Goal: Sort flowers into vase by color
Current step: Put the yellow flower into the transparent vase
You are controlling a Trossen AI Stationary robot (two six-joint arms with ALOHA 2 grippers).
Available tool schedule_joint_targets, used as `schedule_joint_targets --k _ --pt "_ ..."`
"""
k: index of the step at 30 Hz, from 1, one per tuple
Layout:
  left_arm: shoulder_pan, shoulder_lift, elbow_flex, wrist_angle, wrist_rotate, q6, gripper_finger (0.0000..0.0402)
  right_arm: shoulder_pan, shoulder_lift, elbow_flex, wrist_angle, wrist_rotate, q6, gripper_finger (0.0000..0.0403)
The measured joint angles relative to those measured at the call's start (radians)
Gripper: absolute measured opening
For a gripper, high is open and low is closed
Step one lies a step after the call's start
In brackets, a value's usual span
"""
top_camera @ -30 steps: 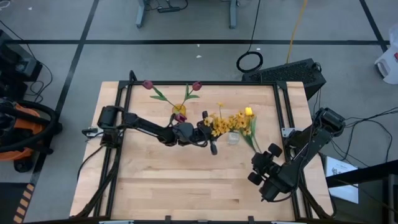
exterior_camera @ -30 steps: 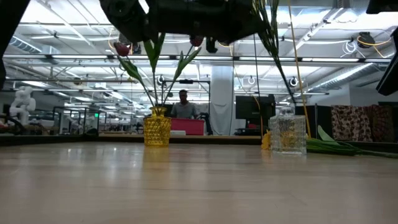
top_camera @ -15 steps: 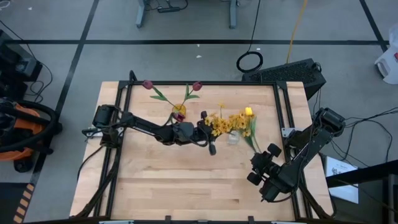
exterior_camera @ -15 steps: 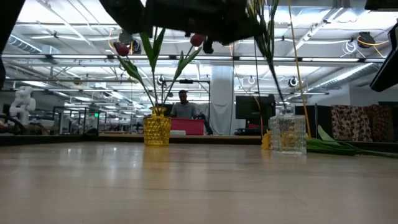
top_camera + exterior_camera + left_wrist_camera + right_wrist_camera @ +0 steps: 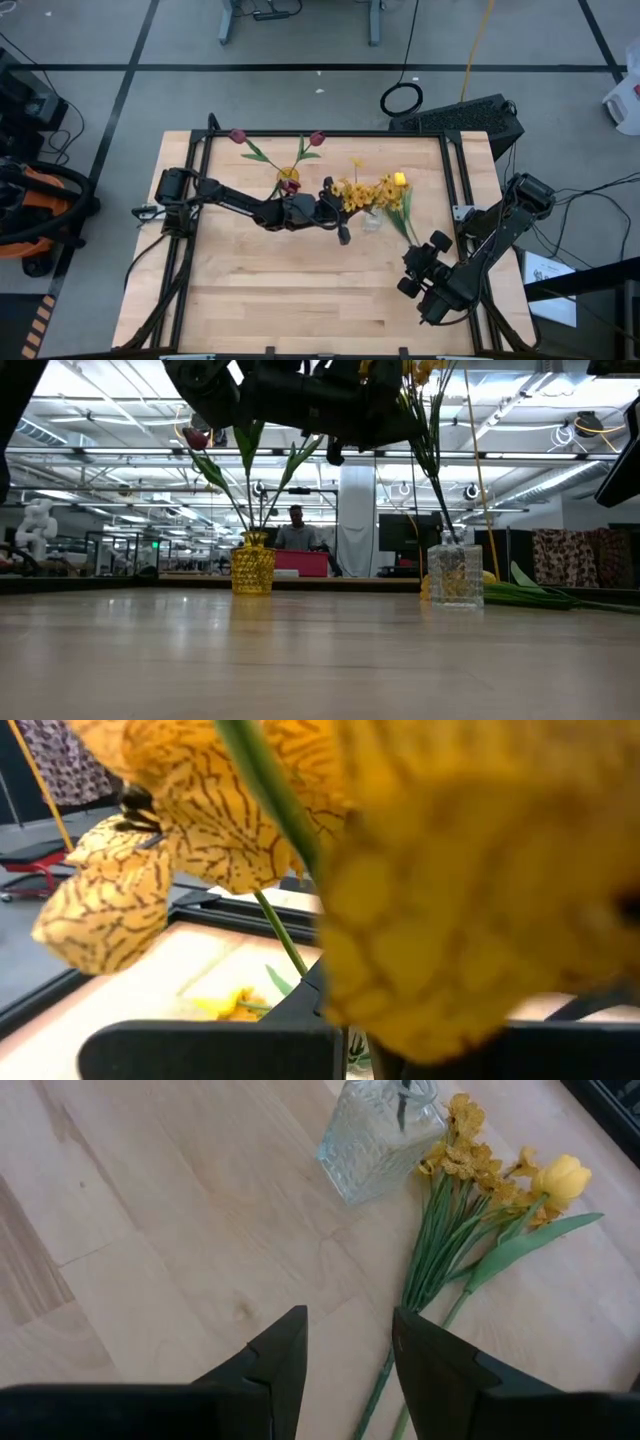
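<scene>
Left gripper [image 5: 335, 203] above clear glass vase [image 5: 373, 222], jaws clamped on yellow blossom spray [image 5: 362, 194], stem going down into its neck. Right gripper [image 5: 347, 1342] waits near vase, jaws apart, empty. Yellow tulip [image 5: 562, 1180] lies on counter [image 5: 300, 290] beside vase. Dark-red tulips [image 5: 238, 135] in yellow vase [image 5: 252, 570] left of it.

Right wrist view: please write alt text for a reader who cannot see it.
The right gripper, fingers open, hovers above the wooden table. Ahead stands a clear glass vase, with yellow flowers lying beside it.
</scene>
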Motion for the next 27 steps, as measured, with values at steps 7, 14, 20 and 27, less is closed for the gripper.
schedule_joint_targets --k 7,14,20,27 --pt "0.002 0.000 0.000 0.003 -0.002 -0.049 0.0018 0.000 0.000 0.000 0.000 0.000 0.000 0.0139" --pt "0.002 0.000 0.000 0.002 -0.002 -0.053 0.0021 0.000 0.000 0.000 0.000 0.001 -0.001 0.0139" --pt "0.001 0.000 0.000 0.002 -0.016 -0.077 0.0065 0.000 0.000 0.000 0.000 0.001 -0.002 0.0139" --pt "0.000 0.000 0.000 0.002 -0.026 -0.078 0.0112 0.000 0.000 0.000 0.000 0.001 -0.002 0.0139"
